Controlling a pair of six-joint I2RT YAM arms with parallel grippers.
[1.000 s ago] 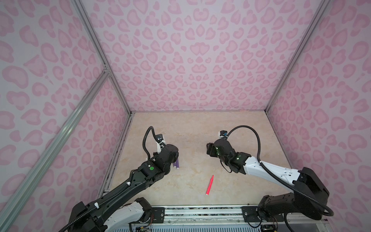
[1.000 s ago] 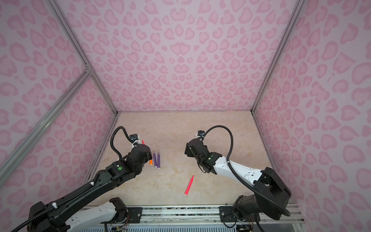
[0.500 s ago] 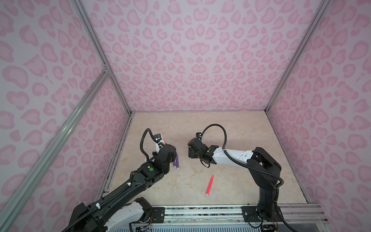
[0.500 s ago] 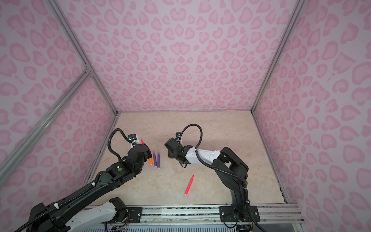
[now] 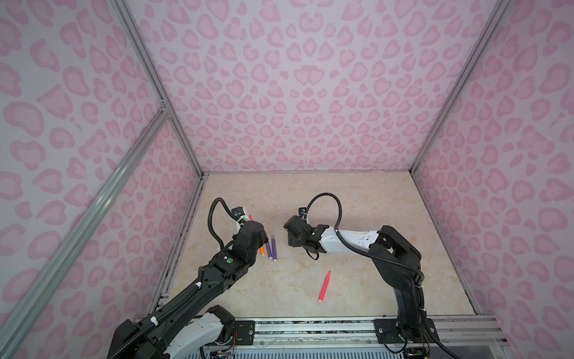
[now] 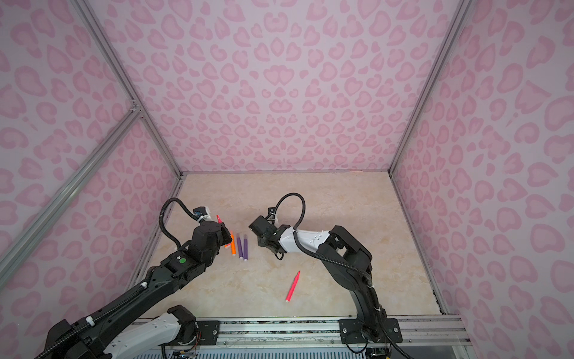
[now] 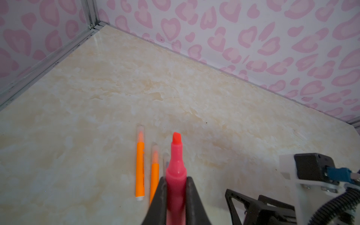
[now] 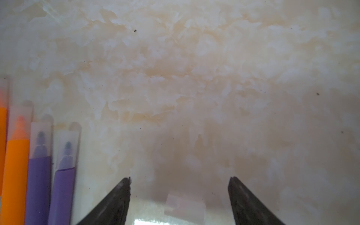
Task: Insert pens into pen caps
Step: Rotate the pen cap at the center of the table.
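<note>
2 blk arms (image 5: 217, 276), white shells (image 5: 354, 241), ribbed blk cables (image 5: 323, 196), green dot (image 5: 230, 260) on left

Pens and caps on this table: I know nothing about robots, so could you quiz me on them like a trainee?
1. True or false: the left tool grips a purple pen.
2. How many capped pens lie in the row of pens? A two, B four, C six.
3. Fill in: the right tool is ___ over a loose clear cap.
Key: 1 false, a pink-red pen; 2 B; 3 open.
</note>
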